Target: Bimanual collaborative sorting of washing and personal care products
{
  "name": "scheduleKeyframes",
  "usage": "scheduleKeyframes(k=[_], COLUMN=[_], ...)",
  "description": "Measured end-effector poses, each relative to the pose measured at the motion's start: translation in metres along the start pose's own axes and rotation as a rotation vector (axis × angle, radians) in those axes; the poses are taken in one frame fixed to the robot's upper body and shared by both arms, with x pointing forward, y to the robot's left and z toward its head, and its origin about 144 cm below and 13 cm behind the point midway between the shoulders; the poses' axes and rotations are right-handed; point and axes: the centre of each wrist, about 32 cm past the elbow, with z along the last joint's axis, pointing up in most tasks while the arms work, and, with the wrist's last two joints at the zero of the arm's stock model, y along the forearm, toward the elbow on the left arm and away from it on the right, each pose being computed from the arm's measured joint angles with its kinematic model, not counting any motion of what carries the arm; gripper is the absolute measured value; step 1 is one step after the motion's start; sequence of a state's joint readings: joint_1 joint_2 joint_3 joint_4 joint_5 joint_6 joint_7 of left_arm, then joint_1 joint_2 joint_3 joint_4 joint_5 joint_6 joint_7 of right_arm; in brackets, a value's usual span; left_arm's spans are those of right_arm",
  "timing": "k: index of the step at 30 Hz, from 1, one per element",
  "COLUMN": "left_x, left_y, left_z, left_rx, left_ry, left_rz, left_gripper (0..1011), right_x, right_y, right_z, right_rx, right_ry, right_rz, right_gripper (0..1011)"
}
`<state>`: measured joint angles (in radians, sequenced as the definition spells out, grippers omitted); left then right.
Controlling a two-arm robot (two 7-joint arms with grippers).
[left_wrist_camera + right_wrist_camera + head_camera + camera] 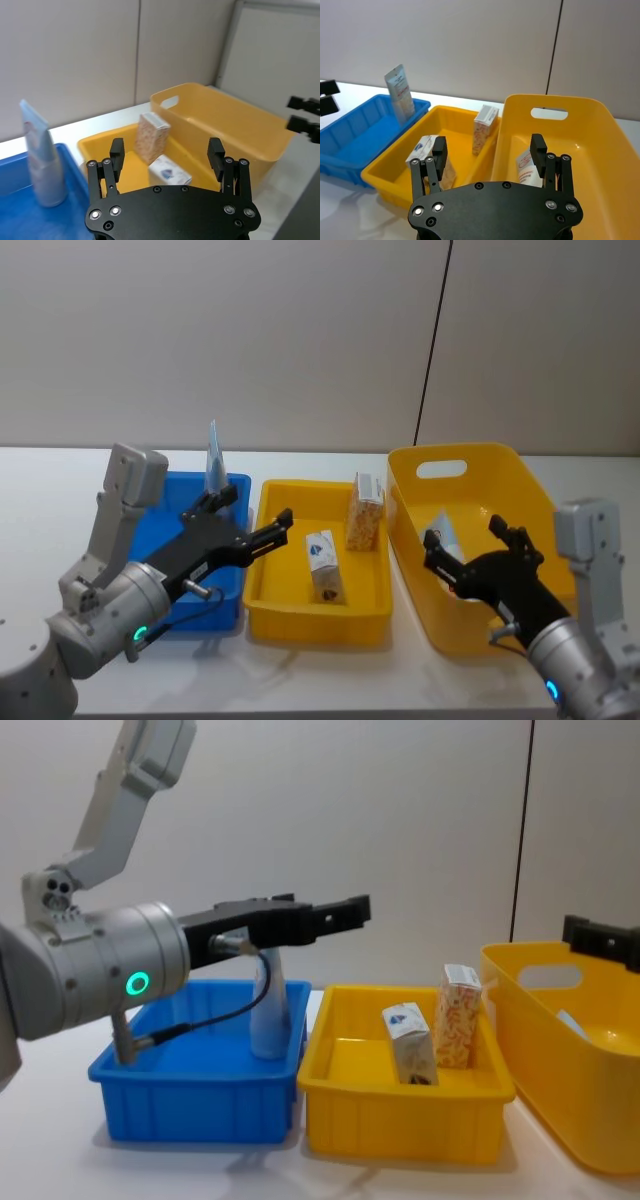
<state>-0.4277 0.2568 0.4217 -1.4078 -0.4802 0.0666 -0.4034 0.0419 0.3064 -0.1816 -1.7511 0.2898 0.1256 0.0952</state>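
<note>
Your left gripper (258, 508) hovers over the seam between the blue bin (225, 602) and the shallow yellow tray (315, 626), fingers spread and holding nothing. Your right gripper (465, 532) hangs above the deep yellow bin (500, 453), likewise released and empty. A pale blue tube (214, 462) stands upright by the blue bin's far wall. In the tray, the white carton (324, 562) and the orange-speckled carton (365, 512) stand apart. The red-logo tube (526, 167) leans inside the deep bin
</note>
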Motion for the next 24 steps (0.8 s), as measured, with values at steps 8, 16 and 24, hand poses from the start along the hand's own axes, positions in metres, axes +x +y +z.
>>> scheduleKeyframes(k=[8,16,24], left_x=[-0.008,-0.017,-0.028], left_y=[0.014,0.029,0.043], left_z=[-0.005,-0.01,-0.014], left_rx=[0.025,0.042,0.047], left_ry=[-0.081,-0.172,-0.262], left_rz=[0.087,0.177,0.261], left_gripper=[1001,1001,1001], right_x=[-0.01,-0.013,-0.013], right_y=[-0.012,-0.015,-0.015], right_z=[-0.013,-0.016,-0.016], right_rx=[0.024,0.031,0.031], right_ry=[-0.013,-0.016,-0.017], right_rz=[0.017,0.021,0.02], right_gripper=[1002,1002,1002])
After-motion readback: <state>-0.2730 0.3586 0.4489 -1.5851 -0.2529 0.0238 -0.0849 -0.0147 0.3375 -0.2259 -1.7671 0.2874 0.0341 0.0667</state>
